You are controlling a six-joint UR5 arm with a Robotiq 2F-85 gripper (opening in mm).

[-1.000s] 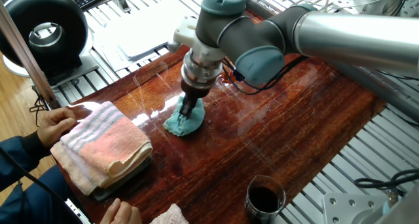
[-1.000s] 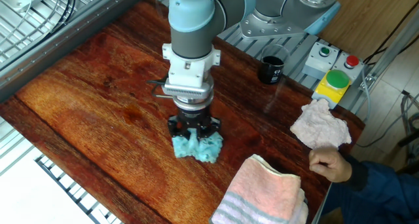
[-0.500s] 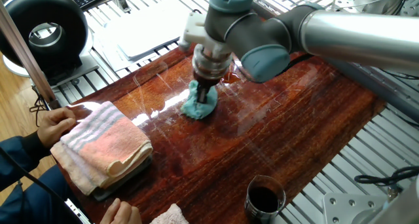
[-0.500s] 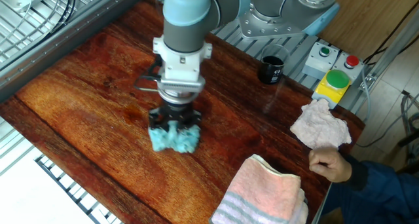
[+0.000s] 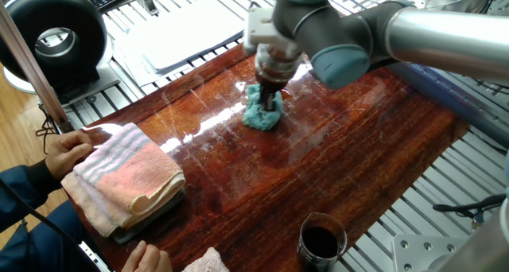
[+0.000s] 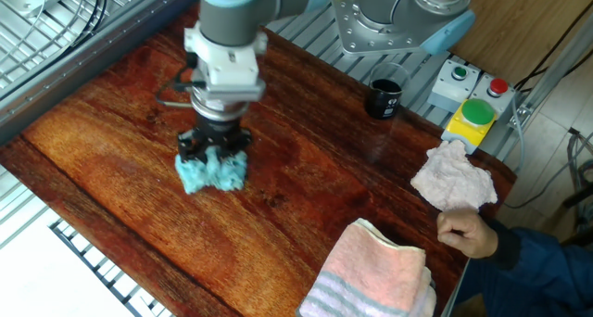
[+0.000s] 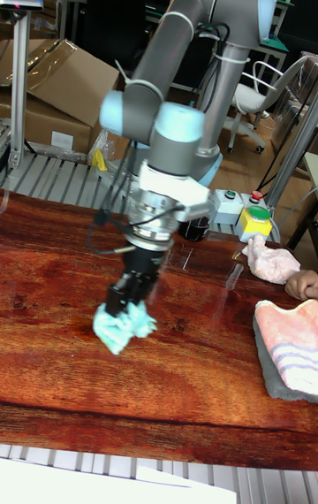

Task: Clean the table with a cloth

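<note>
The teal fluffy cloth (image 5: 263,113) (image 6: 212,173) (image 7: 122,327) is pressed onto the glossy reddish-brown table (image 5: 342,161) (image 6: 111,141) (image 7: 194,371). My gripper (image 5: 269,95) (image 6: 215,155) (image 7: 128,302) stands upright over it, shut on the cloth's top, with the fingertips buried in the fabric. In one fixed view the cloth lies near the table's far edge; in the other fixed view it sits left of the board's middle.
A folded pink-and-grey striped towel (image 5: 123,176) (image 6: 375,275) (image 7: 291,345) lies at one end with a person's hands (image 5: 67,151) (image 6: 463,232) beside it. A pinkish-white cloth (image 6: 452,178) (image 7: 269,261), a dark cup (image 5: 321,242) (image 6: 384,96), a button box (image 6: 473,118) and a white tray (image 5: 187,37) flank the board.
My gripper has dragged the cloth across the table, away from the striped towel and toward the white tray's side. The towel and the hands have stayed put.
</note>
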